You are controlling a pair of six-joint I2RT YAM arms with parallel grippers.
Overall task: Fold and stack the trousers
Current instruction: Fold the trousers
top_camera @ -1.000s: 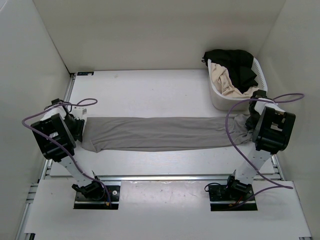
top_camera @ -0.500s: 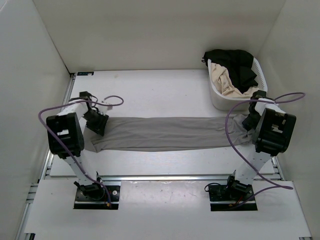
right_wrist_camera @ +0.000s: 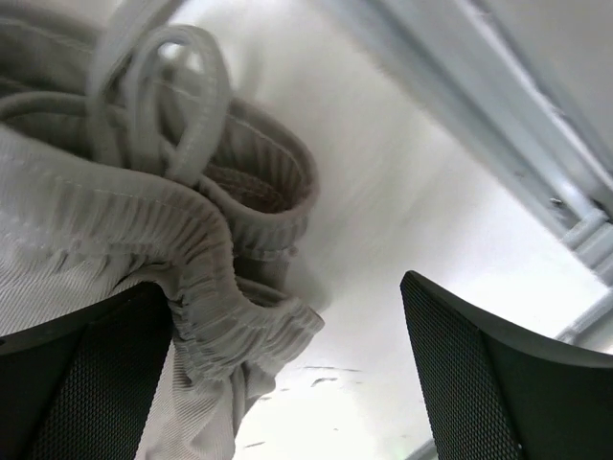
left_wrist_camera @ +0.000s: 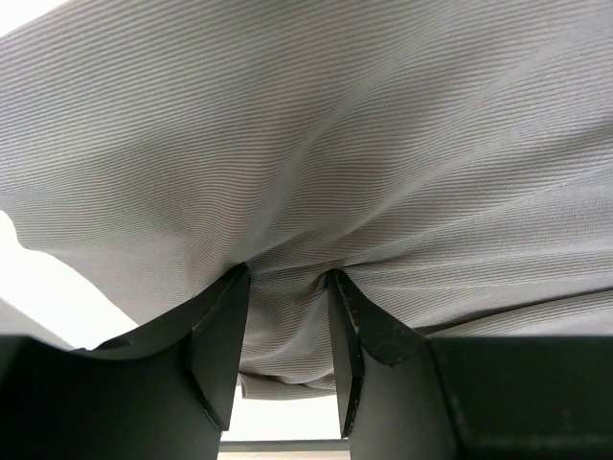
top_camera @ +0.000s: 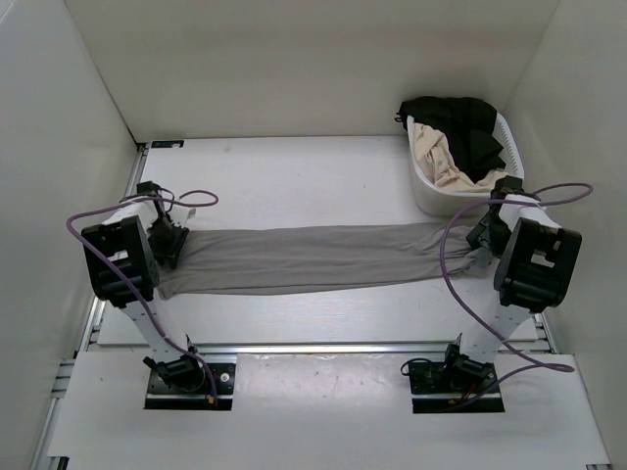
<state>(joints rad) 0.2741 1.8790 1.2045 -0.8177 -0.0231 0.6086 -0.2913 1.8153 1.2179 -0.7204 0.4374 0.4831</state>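
**Inspector A:** Grippers?

**Inspector B:** The right gripper (right_wrist_camera: 278,287) has just let go. Its jaws now stand fully apart with only loose fabric between them. The waistband (right_wrist_camera: 192,220) and drawstring (right_wrist_camera: 163,77) lie slack against one finger, just in front of the basket (top_camera: 423,196). The left gripper (left_wrist_camera: 287,278) is partly closed and pinches a fold of the trousers (top_camera: 304,259) at the end farthest from the basket.

**A:** What does that mean for the task?

**B:** In my judgement the spreading is done. The trousers lie in one long strip leading away from the basket, and no fold has been made yet.

**A:** Materials?

**B:** The fabric is thin, grey, soft and finely ribbed, and it puckers at the pinch. The waistband is gathered and thicker. The basket is rigid and white.
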